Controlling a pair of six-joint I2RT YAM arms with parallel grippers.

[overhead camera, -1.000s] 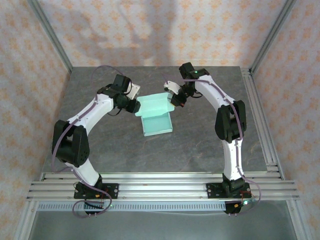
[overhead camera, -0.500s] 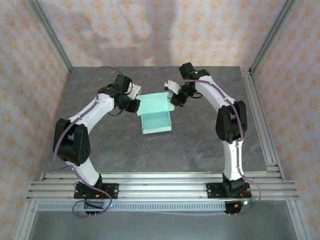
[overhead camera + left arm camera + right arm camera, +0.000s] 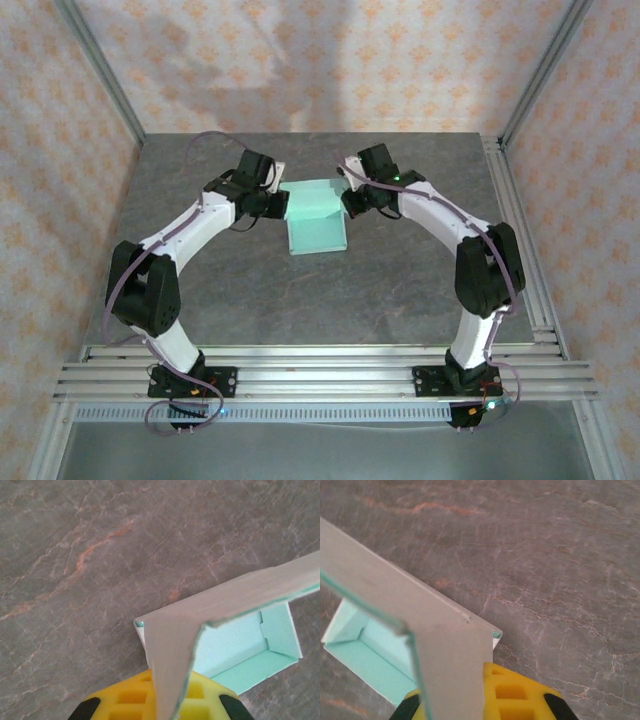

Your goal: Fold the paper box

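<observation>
The paper box (image 3: pixel 317 222) is pale mint-green card, partly folded, lying at the middle of the grey table with its far panel raised. My left gripper (image 3: pixel 281 204) is shut on the box's left side flap. In the left wrist view that flap stands edge-on between the yellow fingers (image 3: pixel 125 696) of the left gripper (image 3: pixel 172 706), and the mint inside of the box (image 3: pixel 235 645) opens beyond. My right gripper (image 3: pixel 351 201) is shut on the right side flap. In the right wrist view the grey-white card (image 3: pixel 445 645) runs down between the fingers (image 3: pixel 520 696) of the right gripper (image 3: pixel 454 706).
The grey marbled table (image 3: pixel 400 290) spreads around the box. Aluminium frame posts (image 3: pixel 100 80) and patterned walls stand at the sides and back. A rail (image 3: pixel 320 375) with both arm bases runs along the near edge.
My left gripper has shut on the left flap. The box has shifted a little toward the far side, and the right arm's elbow has swung out to the right.
</observation>
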